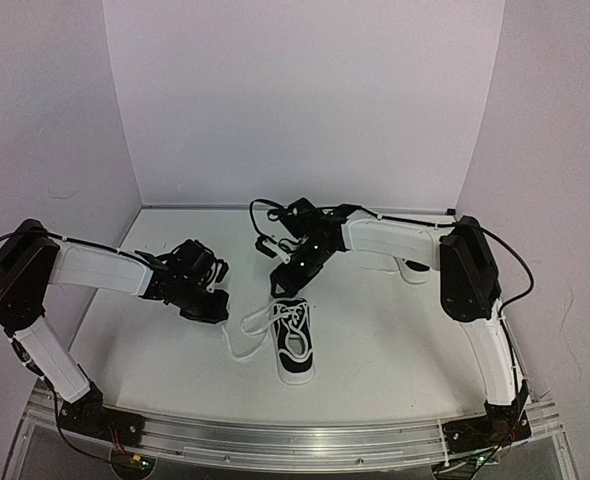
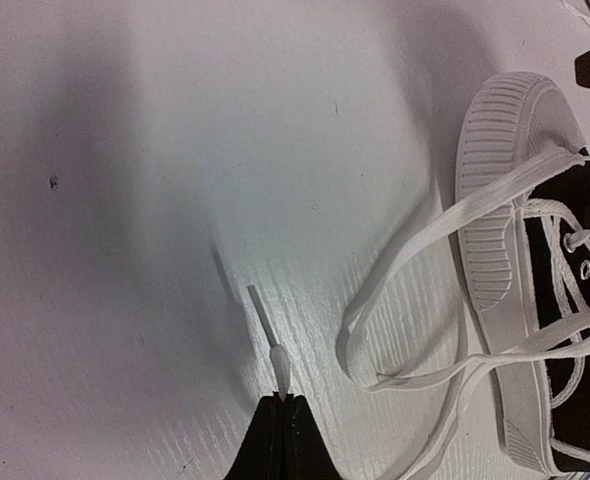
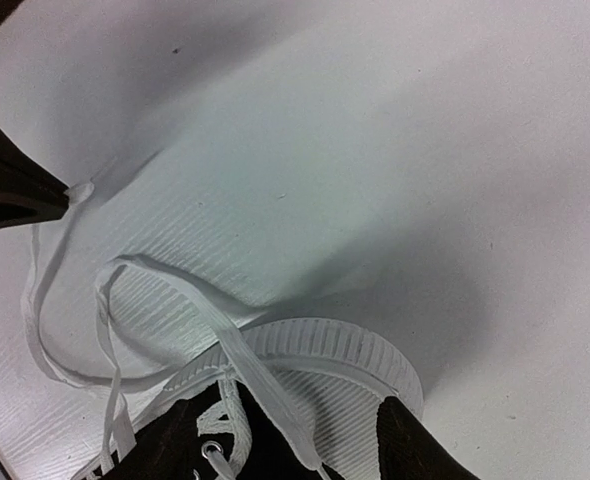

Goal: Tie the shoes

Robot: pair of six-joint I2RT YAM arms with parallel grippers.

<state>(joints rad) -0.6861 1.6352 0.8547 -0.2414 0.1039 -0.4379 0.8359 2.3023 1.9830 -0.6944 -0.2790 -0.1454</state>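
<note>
Black and white
The shoe (image 1: 293, 345) is black with white laces (image 3: 250, 375) and a ribbed white toe cap (image 2: 495, 180); the worktop (image 1: 395, 340) beneath is white.

We see two black shoes (image 1: 296, 348) with white soles lying on the table (image 1: 400, 345), the nearer one's white laces (image 1: 260, 318) spilling out to its left. The left gripper (image 1: 211, 308) hangs left of that shoe's far end, and the right gripper (image 1: 280, 285) hangs just beyond that end.

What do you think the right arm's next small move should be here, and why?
Probably lower the right gripper and close on the loose lace crossing the shoe's toe cap. The left gripper already pinches one lace end, while the right fingers stand open over that strand.
</note>
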